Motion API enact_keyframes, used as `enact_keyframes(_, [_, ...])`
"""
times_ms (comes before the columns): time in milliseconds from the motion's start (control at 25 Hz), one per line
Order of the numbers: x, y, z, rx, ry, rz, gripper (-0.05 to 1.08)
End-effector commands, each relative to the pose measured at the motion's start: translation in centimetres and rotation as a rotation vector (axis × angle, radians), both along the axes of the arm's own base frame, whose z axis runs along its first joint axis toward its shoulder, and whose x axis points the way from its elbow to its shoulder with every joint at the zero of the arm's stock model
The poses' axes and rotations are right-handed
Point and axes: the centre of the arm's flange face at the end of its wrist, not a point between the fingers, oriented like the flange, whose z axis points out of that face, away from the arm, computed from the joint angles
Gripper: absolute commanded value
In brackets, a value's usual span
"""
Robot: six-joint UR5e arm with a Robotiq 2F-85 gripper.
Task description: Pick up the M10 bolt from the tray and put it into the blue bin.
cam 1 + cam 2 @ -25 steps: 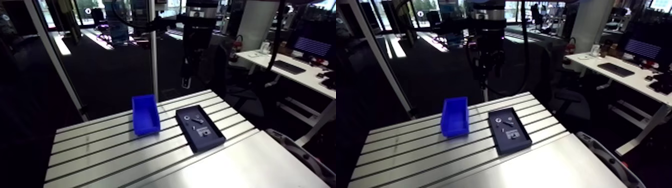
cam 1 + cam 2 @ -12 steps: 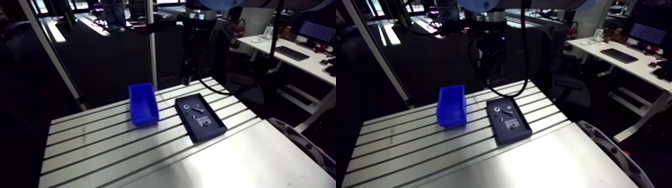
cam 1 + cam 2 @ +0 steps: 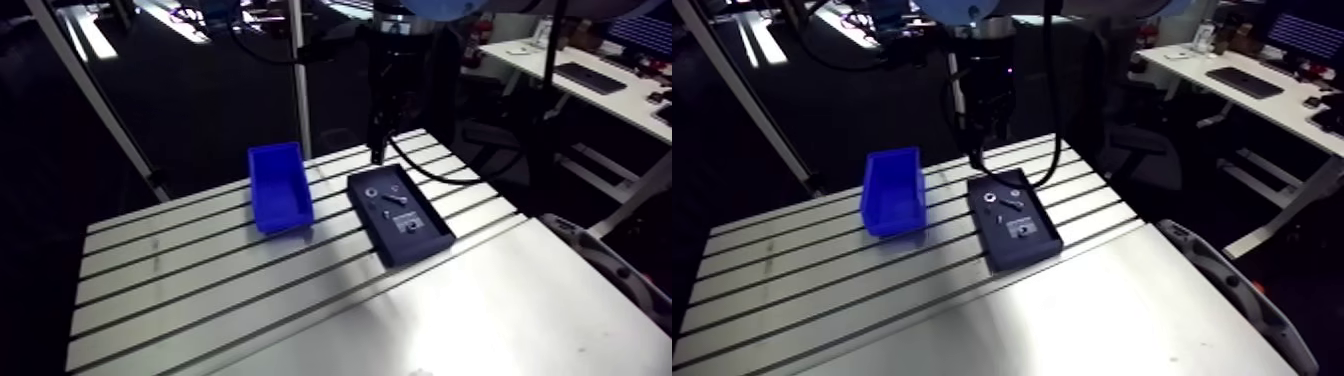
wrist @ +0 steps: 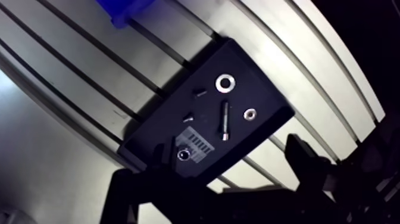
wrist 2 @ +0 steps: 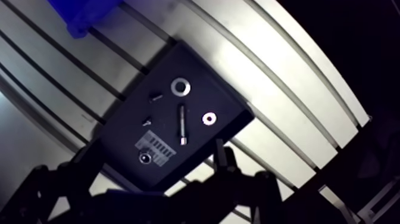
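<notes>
m10 bolt (image 4: 225, 121), a slim silvery steel one, lies flat near the middle of the shallow black rectangular tray (image 4: 161, 131), untouched. you can see a large steel washer (image 4: 225, 83) just off one end of it and a smaller silvery ring-shaped nut (image 4: 249, 112) just beside its shank, both apart from it. the tray rests on the slotted aluminium counter (image 3: 200, 270). the blue plastic open-topped bin (image 3: 277, 180) sits near the tray, with a strip of bare slots between them. your black two-fingered claw (image 4: 227, 149) hangs over the tray, released. in the wrist view its fingers (image 4: 300, 156) stand wide apart with nothing between them, and the bolt shows ahead of the gap, clear of both. compared with the earlier arm view, the claw has come down closer to the tray's far end. the whole picture has shifted with the camera, while tray and bin keep their places on the counter.
</notes>
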Motion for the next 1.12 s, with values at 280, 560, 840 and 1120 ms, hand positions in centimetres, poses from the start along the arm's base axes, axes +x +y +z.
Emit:
enact_keyframes(280, [-0.5, 2.1, -3.3, 0.012, -0.004, -0.015, 0.03])
enact_keyframes(560, [-0.3, 2.3, -5.3, 0.000, -0.026, -0.007, 0.18])
enact_keyframes(840, [-0.1, 2.2, -6.6, -0.004, -0.033, 0.011, 0.32])
enact_keyframes(1120, [0.7, 2.0, -7.7, -0.015, -0.057, 0.012, 0.38])
